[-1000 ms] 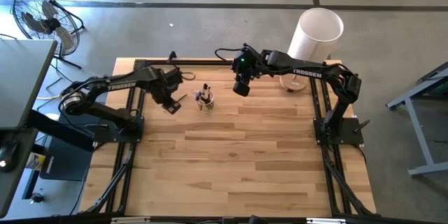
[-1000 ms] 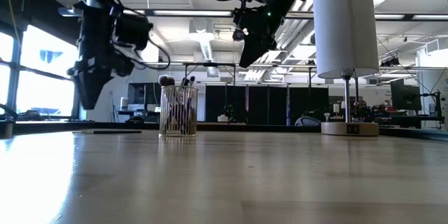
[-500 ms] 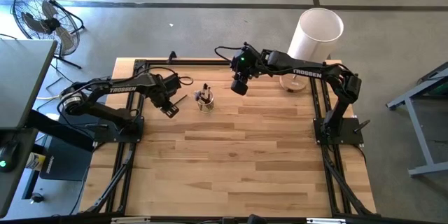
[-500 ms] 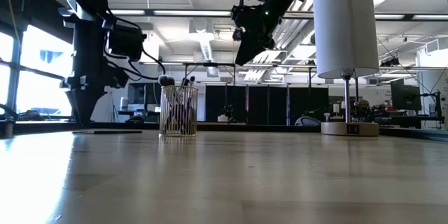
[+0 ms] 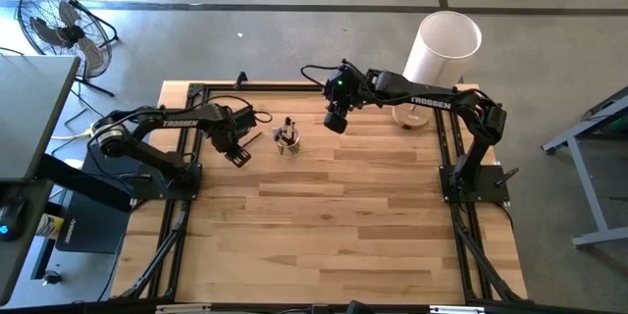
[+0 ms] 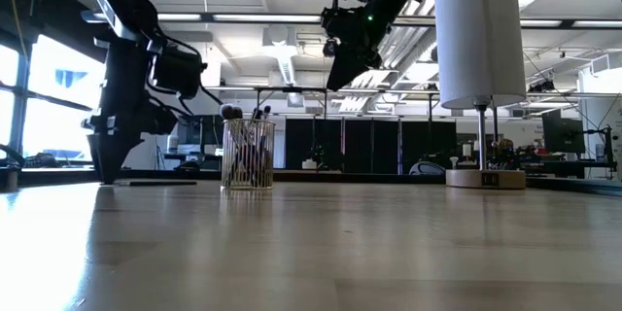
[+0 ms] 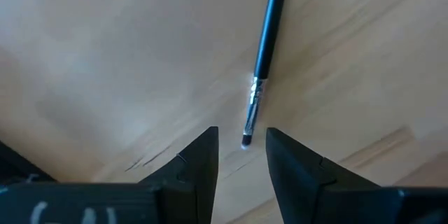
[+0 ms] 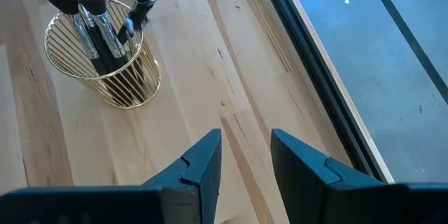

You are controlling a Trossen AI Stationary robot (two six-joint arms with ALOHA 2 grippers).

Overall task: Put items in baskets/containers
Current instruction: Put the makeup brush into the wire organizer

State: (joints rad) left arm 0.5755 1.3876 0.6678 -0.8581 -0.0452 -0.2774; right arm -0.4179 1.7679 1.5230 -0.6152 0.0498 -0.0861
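A dark-handled brush [image 7: 269, 28] with a metallic ferrule lies flat on the wooden table, left of the cup; it also shows in the high view [image 5: 253, 139]. My left gripper [image 7: 241, 136] is open and low at the table [image 5: 238, 154], its fingers on either side of the brush's tip end without touching it. A small gold wire cup [image 8: 105, 63] stands upright near the far edge [image 5: 287, 142] and holds several brushes with their heads up. My right gripper [image 5: 336, 122] is open and empty, high above the table, right of the cup.
A tall white cylinder lamp [image 5: 444, 49] on a round wooden base stands at the table's far right corner. A dark frame rail [image 8: 315, 77] runs along the far edge. The near half of the table [image 5: 324, 226] is bare wood.
My left gripper has gone down from about cup height to the table top, beside the lying brush, staying open. The brush and the cup have not moved.
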